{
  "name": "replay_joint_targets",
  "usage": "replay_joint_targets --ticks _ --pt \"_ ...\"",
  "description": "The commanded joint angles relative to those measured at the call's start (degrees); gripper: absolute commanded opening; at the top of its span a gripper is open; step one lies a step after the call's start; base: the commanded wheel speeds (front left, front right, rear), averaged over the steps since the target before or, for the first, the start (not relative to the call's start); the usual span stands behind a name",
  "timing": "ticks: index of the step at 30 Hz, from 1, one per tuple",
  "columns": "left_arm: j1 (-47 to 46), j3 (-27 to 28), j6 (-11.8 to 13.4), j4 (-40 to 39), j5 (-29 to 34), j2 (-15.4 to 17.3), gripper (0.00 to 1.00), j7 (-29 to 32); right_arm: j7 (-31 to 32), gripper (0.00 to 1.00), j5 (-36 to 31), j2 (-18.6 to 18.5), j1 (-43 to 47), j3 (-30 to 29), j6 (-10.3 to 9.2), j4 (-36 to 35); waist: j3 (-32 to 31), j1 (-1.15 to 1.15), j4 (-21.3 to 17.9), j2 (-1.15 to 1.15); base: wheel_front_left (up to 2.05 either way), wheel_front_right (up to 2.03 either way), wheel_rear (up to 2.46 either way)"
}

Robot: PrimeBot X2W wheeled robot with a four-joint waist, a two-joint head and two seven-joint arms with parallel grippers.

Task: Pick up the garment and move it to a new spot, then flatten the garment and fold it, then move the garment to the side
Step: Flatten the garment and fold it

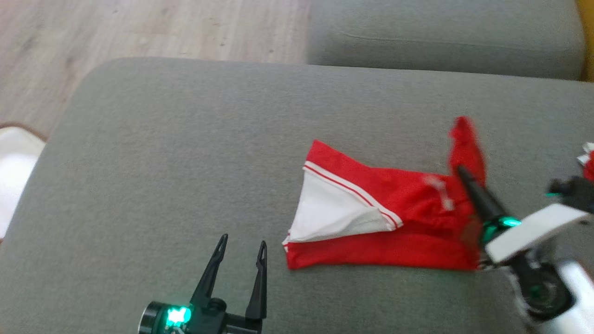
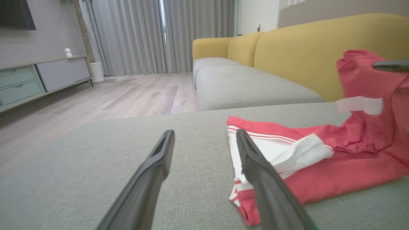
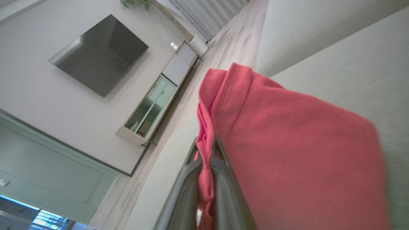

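Right fingers (image 1: 469,185) pinch the garment (image 1: 394,250) (raised edge); left fingers (image 1: 258,278) spread beside it

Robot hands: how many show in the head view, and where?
2. The left hand is at the bottom, open, left of the red garment. The right hand is at the right, shut on its raised edge.
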Motion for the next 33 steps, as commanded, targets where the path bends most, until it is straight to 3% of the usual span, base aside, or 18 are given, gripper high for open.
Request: replay_joint_targets --ticks 1,12,13,14,15,22,26,33 --pt "-1.33 1.99 -0.26 -1.62 0.78 -0.65 1.0 -0.54 0.68 0.0 -0.54 0.83 -2.4 1.06 0.39 -2.03 -0.04 0.0 1.95 0.0 0.0 0.0 0.0" --pt "-0.91 2.85 -1.95 -0.83 1.66 -1.37 1.0 -0.54 3.57 0.0 -4.51 15.91 -8.05 6.97 0.39 2.89 0.3 0.0 7.29 0.0 0.0 0.0 0.0" --pt "-0.95 2.92 -2.06 -0.79 1.73 -1.44 1.0 -0.54 3.58 0.04 -5.07 16.75 -8.46 7.28 0.39 3.78 0.33 0.0 7.41 0.0 0.0 0.0 0.0" --pt "-0.98 3.01 -2.13 -0.75 1.79 -1.51 1.0 -0.54 3.6 0.57 -5.58 17.4 -8.8 7.61 0.39 4.52 0.37 0.0 7.45 0.0 0.0 0.0 0.0" --pt "-0.98 3.13 -2.16 -0.72 1.85 -1.6 1.0 -0.54 3.2 1.0 -6.09 17.95 -9.08 7.64 0.39 5.13 0.39 0.0 7.41 0.0 0.0 0.0 0.0" --pt "-0.58 3.93 -1.95 -0.77 2.15 -2.06 1.0 -0.54 -0.43 1.0 -6.99 18.82 -8.84 6.75 0.39 4.07 -0.01 0.0 5.3 0.0 0.0 0.0 0.0" --pt "-0.28 4.78 -1.77 -1.37 2.15 -2.31 1.0 -0.55 -3.67 1.0 -8.9 14.97 -6.3 4.92 0.39 0.19 -0.63 0.0 2.73 0.0 0.0 0.0 0.0" --pt "1.3 7.1 -1.08 -2.54 1.43 -2.72 1.0 -0.55 -11.92 1.0 -18.47 6.27 1.49 0.37 0.39 -2.22 -2.59 0.0 -2.61 0.0 0.0 0.0 0.0"
